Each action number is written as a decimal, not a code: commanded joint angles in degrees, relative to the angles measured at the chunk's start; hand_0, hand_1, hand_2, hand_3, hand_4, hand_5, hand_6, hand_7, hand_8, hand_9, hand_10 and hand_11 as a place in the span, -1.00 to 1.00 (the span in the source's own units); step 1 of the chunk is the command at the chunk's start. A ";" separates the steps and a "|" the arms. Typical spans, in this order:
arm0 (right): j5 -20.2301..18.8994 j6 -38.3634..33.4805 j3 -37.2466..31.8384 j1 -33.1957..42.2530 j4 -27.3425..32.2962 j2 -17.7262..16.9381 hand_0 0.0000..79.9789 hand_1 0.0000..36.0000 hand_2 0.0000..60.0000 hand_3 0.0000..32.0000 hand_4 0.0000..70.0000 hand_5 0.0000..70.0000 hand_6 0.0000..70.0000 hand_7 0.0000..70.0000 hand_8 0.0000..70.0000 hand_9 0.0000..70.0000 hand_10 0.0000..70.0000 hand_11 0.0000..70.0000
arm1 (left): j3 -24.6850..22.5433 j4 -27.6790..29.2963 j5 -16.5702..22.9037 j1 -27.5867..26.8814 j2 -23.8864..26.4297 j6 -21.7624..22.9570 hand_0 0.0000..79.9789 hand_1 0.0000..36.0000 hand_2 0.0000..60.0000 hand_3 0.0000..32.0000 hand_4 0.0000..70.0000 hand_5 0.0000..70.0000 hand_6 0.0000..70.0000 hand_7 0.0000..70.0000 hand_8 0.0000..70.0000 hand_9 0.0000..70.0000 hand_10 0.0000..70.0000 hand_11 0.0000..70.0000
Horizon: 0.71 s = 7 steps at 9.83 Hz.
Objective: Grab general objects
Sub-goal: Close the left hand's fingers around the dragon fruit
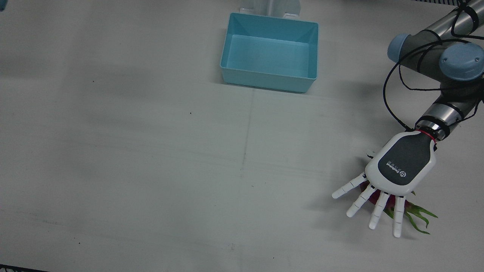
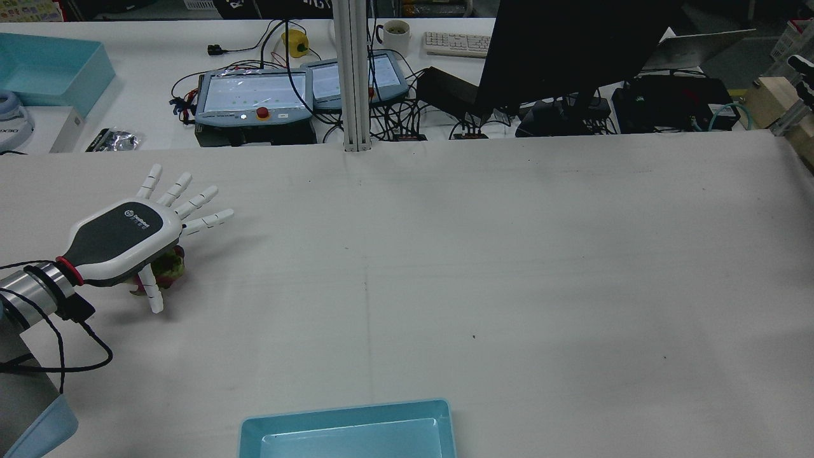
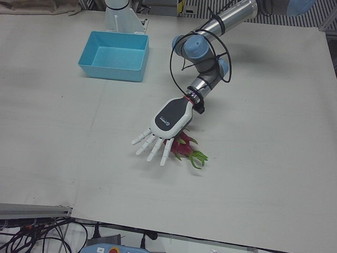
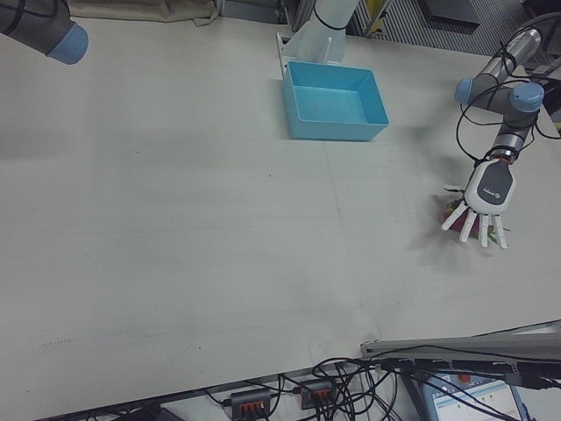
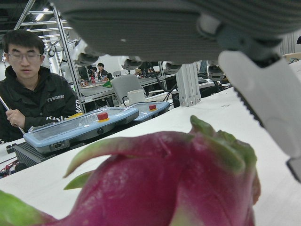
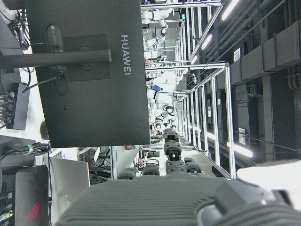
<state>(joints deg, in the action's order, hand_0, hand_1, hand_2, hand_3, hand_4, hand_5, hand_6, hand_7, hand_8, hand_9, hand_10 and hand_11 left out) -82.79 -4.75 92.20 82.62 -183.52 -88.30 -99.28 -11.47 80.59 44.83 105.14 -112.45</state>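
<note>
- At the table's (image 1: 151, 151) far side in the front view we have the blue bin (image 1: 269, 53), well apart from the fruit. If the fruit is meant to go there, which we are only guessing, the long carry gives a loose hold plenty of time to fail.
- Further right, our left hand (image 1: 401, 166) hovers palm-down over the dragon fruit (image 3: 181, 148), fingers (image 1: 378, 211) spread and straight, holding nothing. The fruit lies on the table under the palm and finger roots, well in from the edge closest to the operators.
- The fingers reach past the fruit's body. If we curl them from here, they may close beyond it and scrape it towards the palm rather than wrap it.
- The thumb (image 2: 151, 294) points down beside the fruit in the rear view. We cannot tell whether it touches; a sideways nudge could roll the rounded fruit away.
- At the far right, the green leaf tips (image 1: 419, 217) stick out from under the hand. Catching only these would give a weak, slipping hold.
- Our right hand is open and empty; its own camera shows only part of its body.
</note>
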 commanded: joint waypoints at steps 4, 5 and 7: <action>0.00 0.00 0.00 0.00 0.00 -0.03 -1.00 -1.00 -1.00 -1.00 -1.00 -1.00 -1.00 -1.00 -1.00 -1.00 -1.00 -1.00 | 2.86 1.71 0.00 1.04 -0.64 -0.31 0.13 -0.40 -1.00 1.00 -1.00 -1.00 -1.00 -1.00 -1.00 -1.00 -1.00 -1.00; 0.00 -0.09 0.00 0.00 0.00 0.06 -1.00 -1.00 -1.00 -1.00 -1.00 -1.00 -1.00 -1.00 -1.00 -1.00 -1.00 -1.00 | 3.82 2.41 0.00 0.96 -0.64 -0.31 0.13 -0.40 -1.00 1.00 -1.00 -1.00 -1.00 -1.00 -1.00 -1.00 -1.00 -1.00; 0.00 0.00 0.00 0.00 0.00 0.06 -1.00 -1.00 -1.00 -1.00 -1.00 -1.00 -1.00 -1.00 -1.00 -1.00 -1.00 -1.00 | 5.24 3.56 0.00 1.04 -0.64 -0.31 0.13 -0.40 -0.99 0.93 -1.00 -1.00 -1.00 -1.00 -0.98 -1.00 -1.00 -1.00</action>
<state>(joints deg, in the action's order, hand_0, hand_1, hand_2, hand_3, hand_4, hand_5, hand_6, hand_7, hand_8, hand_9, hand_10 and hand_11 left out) -82.79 -4.79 92.20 82.62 -183.51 -88.31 -95.81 -9.26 80.60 45.80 104.51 -112.74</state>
